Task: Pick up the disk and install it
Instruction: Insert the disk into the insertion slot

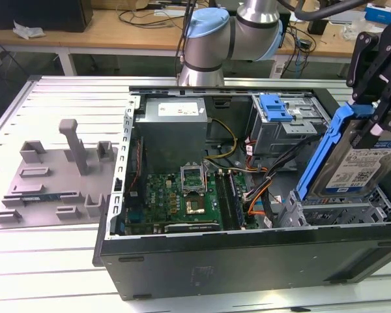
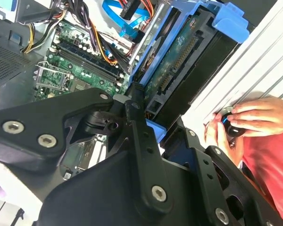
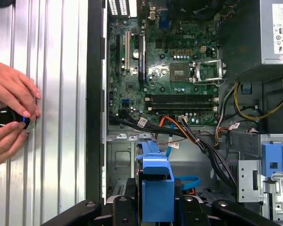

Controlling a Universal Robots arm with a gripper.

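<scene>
I am loosening my fingers' hold on the disk, tilted in the air just above the drive cage at the exterior view's right end of the open computer case. Its lower edge is hanging near the cage rim, with cables lying just beside it. A person's hands are touching a dark knob on the tabletop beside the case wall.

Bright, even light from above fills the exterior view; the ribbed tabletop gleams pale, while the open computer case holds soft shadow inside. In the first wrist view the tabletop nears white. In the second wrist view the close black pincer looks dark and soft, the disk well lit.
</scene>
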